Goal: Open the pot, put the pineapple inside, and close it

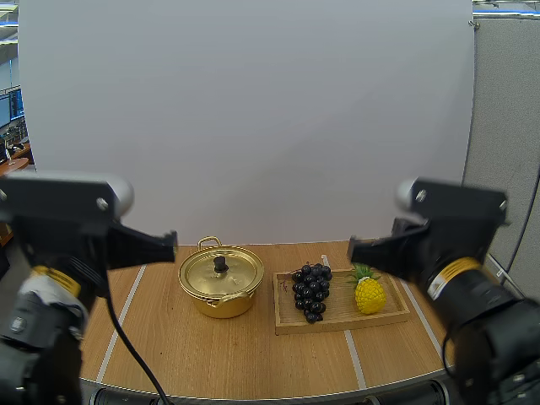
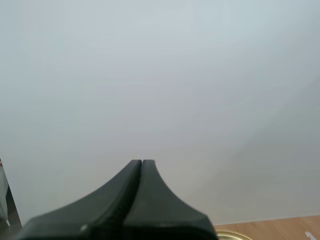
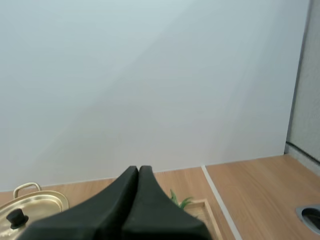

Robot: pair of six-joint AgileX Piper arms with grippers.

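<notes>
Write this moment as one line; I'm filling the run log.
left gripper: shut, empty | right gripper: shut, empty | pot: closed | pineapple: on tray

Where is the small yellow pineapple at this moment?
In the high view, the small yellow pineapple stands on the right end of the flat wooden tray, beside the dark grape bunch.

Lidded gold pot [image 1: 221, 304]; yellow pineapple [image 1: 369, 294] upright on tray [image 1: 337, 323].
</notes>
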